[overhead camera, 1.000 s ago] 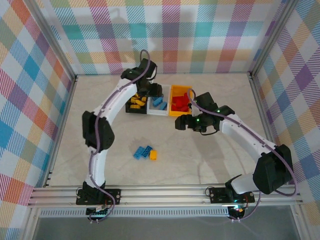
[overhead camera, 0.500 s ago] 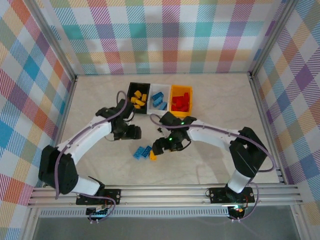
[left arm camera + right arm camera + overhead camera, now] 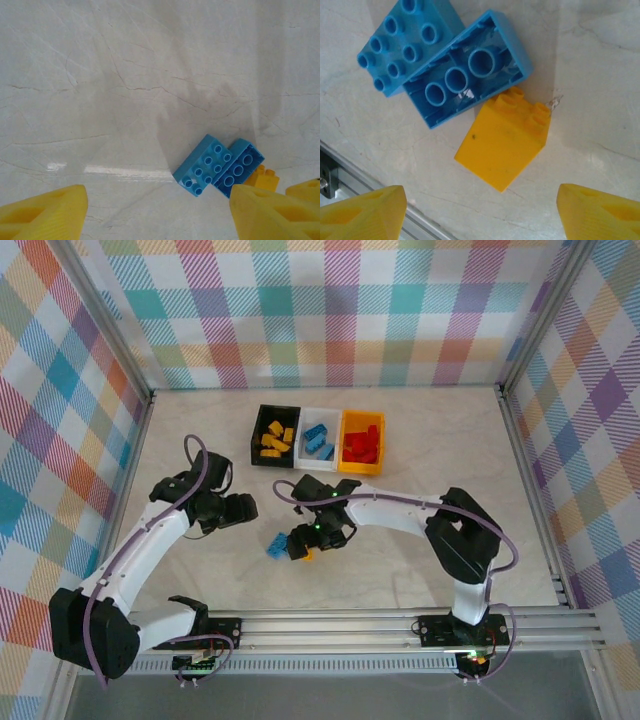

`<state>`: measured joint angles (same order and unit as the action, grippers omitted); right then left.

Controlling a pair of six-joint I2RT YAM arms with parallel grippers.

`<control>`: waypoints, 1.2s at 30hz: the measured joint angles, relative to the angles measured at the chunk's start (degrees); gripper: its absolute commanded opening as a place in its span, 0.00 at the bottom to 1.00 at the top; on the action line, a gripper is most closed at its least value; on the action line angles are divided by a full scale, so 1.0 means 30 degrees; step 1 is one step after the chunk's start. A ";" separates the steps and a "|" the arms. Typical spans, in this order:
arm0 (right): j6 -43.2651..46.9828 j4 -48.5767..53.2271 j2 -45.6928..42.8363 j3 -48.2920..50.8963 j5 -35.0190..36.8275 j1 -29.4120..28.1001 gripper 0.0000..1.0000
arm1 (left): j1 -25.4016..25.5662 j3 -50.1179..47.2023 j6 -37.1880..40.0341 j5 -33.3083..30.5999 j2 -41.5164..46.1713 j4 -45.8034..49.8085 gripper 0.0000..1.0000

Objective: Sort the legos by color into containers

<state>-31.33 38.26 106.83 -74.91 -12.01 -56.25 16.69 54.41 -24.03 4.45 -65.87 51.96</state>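
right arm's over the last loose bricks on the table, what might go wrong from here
1. The yellow brick touches the upside-down blue brick, so the open right gripper may catch or shove both as it closes.
2. The yellow brick lies on its side, skewed to that gripper's closing line, so it might twist out of the grip.
3. The open left gripper faces the same cluster, so the two grippers could collide if both go in.

Studs-up blue brick (image 3: 405, 45) sits snug against a flipped blue brick (image 3: 467, 75) on the marble surface (image 3: 590, 75). Yellow brick (image 3: 504, 145) on its side touches the flipped one. Right hand (image 3: 480, 215) hangs above, fingertips (image 3: 367, 212) spread wide.
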 measured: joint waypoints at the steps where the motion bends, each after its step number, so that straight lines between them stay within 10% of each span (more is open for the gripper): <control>1: -0.0007 0.0066 0.0204 -0.0197 0.0087 0.0000 0.78 | -0.0051 0.0000 0.0000 0.0073 0.0000 0.0000 0.75; 36: -0.0284 0.1137 0.0211 -0.1086 0.1982 0.2827 0.29 | -0.0466 -0.0255 0.0393 0.1290 -0.0612 -0.0015 0.79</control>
<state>-32.18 41.67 107.46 -78.17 -6.07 -47.77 15.29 53.65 -22.85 8.32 -67.70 51.92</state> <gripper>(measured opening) 0.333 0.788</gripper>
